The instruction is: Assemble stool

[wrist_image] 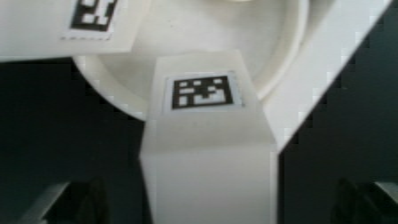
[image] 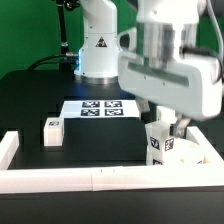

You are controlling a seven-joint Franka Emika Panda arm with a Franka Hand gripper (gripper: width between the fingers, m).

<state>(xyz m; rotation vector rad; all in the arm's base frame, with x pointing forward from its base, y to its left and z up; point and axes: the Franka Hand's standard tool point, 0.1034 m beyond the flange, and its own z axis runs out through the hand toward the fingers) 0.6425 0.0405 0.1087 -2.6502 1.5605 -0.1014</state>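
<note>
Smooth matt white plastic leg, smooth white plastic seat disc, matt black table

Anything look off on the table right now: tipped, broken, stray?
Nothing clearly wrong. The upright leg stands at the seat disc, under the gripper; whether it is gripped I cannot tell. The lone leg sits apart toward the exterior view's left, not yet fitted, with no damage showing.

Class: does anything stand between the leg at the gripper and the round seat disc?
Nothing visible does. In the wrist view the leg already lies over the seat disc, nothing between them. A second leg sits off to one side.
</note>
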